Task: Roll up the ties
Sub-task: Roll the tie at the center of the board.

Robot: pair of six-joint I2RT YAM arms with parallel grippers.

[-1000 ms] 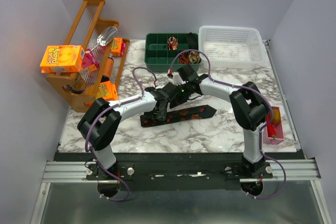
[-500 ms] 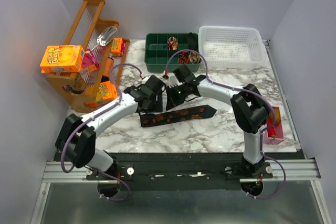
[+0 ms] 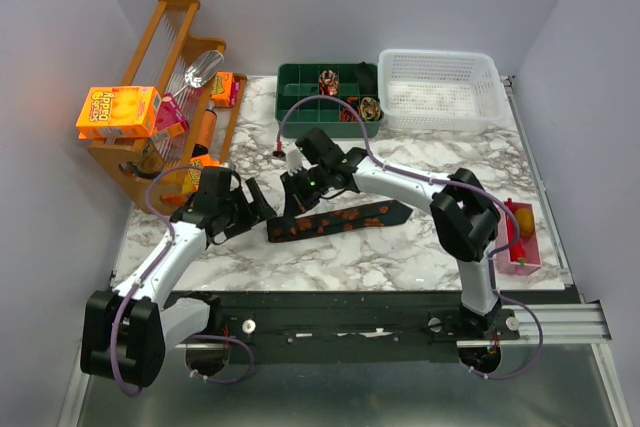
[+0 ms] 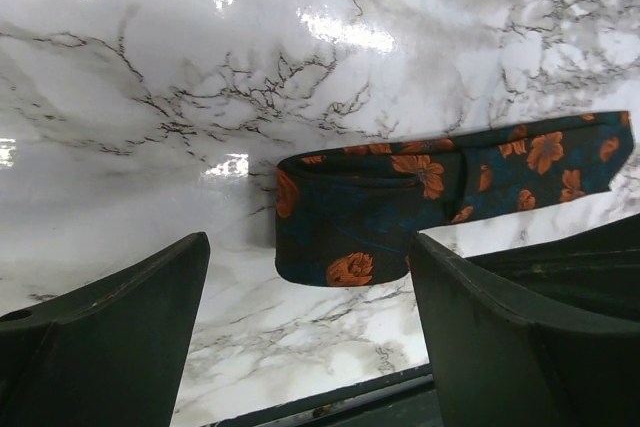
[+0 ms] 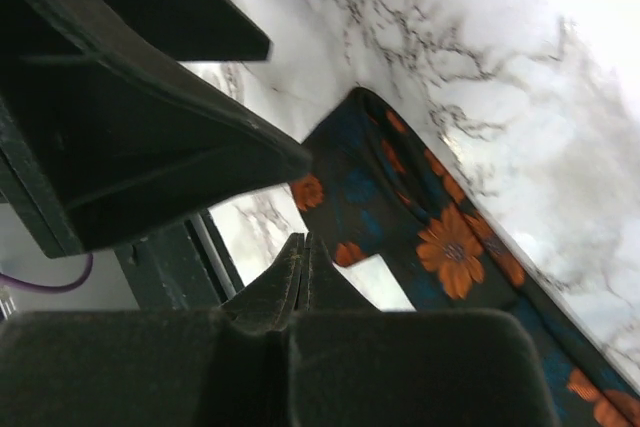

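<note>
Lying flat on the desk (image 3: 420, 247), one tie (image 3: 340, 219) is unrolled; three rolled ties (image 3: 328, 80) sit in the tray (image 3: 296, 107) at twelve o'clock. Left gripper (image 3: 250, 201), at its nine o'clock, hangs released; right gripper (image 3: 299, 197) is clenched over its end.

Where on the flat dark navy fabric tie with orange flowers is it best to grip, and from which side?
Probably the navy tie's blunt end, which faces the open left gripper. It lies flat on the marble table, so come from above at that end, straddling its narrow width.
</note>
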